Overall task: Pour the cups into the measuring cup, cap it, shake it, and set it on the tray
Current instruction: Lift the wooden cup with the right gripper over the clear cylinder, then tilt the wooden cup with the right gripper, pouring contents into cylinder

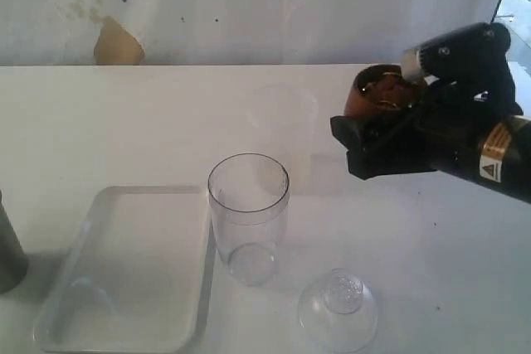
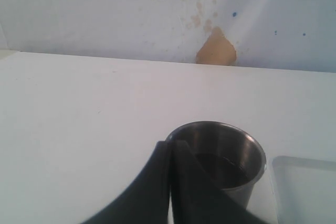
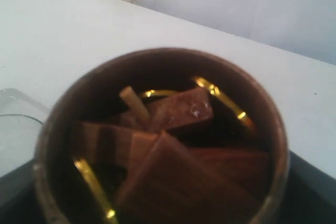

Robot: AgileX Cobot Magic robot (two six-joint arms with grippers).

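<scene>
My right claw point(image 1: 375, 128) has its jaws wide around the wooden cup point(image 1: 380, 95) and holds it in the upper right of the exterior frame. Brown pieces and thin gold rings lie inside the cup. My left claw point(image 2: 169, 148) is closed completely, its fingers pressed together on nothing, with the tips just in front of the steel tumbler point(image 2: 210, 136), which has something dark inside. The measuring cup point(image 1: 248, 217) stands upright in the middle of the surface point(image 1: 149, 113), just beside the tray point(image 1: 62, 288) at lower left. The dome cap point(image 1: 338, 311) lies near it, at the bottom of the frame.
</scene>
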